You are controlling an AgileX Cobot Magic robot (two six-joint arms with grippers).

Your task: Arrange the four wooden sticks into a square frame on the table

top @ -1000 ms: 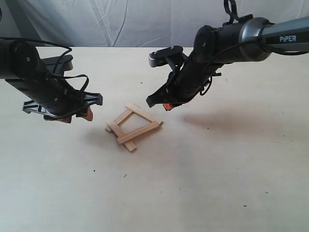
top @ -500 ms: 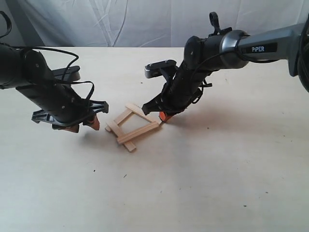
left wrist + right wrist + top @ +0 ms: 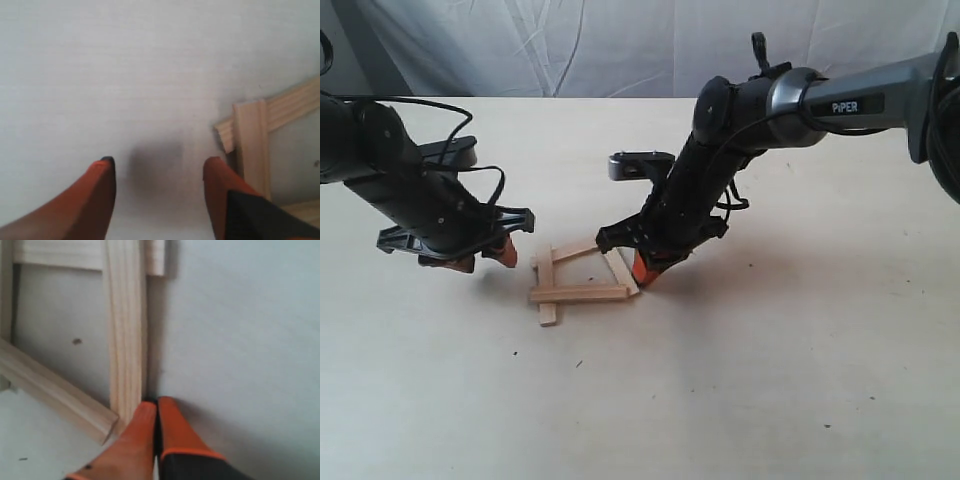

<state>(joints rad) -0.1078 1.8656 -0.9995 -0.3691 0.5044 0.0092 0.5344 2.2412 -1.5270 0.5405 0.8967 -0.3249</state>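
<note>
The four wooden sticks lie overlapped as a crooked square frame on the table, centre left. My right gripper is shut and empty, its orange tips down at the table against the outer edge of the frame's right stick. The right wrist view shows the shut gripper touching the end of that stick, with another stick crossing under it. My left gripper is open just left of the frame. In the left wrist view, one of the gripper's fingers is beside the frame's corner.
A wrinkled white cloth hangs behind the table's far edge. Both dark arms reach in low from the left and right sides, with loose cables on them. Small dark specks dot the table in front of the frame.
My right gripper has come down and moved left against the frame, which has slid left and turned. The left gripper has dropped slightly and stayed open.
</note>
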